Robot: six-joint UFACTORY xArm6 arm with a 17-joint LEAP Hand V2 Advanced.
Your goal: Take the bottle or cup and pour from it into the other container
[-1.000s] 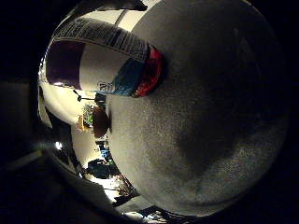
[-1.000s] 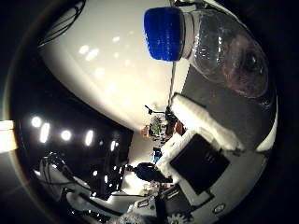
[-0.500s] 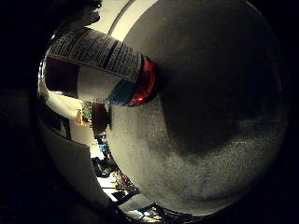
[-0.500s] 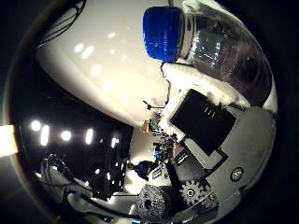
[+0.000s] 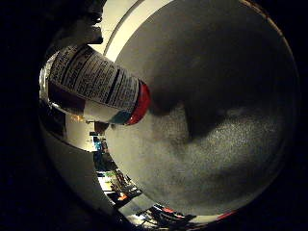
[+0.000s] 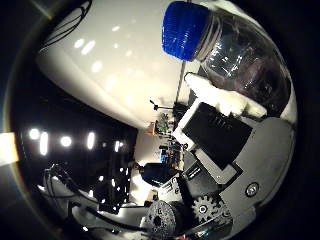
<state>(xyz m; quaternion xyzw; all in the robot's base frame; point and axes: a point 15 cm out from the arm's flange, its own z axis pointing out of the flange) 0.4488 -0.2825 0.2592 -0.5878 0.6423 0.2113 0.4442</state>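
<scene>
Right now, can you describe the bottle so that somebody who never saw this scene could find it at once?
Start from the grey speckled table; the bottle is held just above it, close to the palm. It is clear plastic with a printed label and a red band at its base. Its blue ribbed cap sets it apart, and a white finger of the hand lies against its side.

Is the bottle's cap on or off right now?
On. The blue cap sits on the neck of the clear bottle, which the robot hand is holding.

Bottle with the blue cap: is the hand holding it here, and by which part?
Yes. The hand is curled round the body of the bottle, below the blue cap, which stays free. The base is just clear of the grey surface.
</scene>
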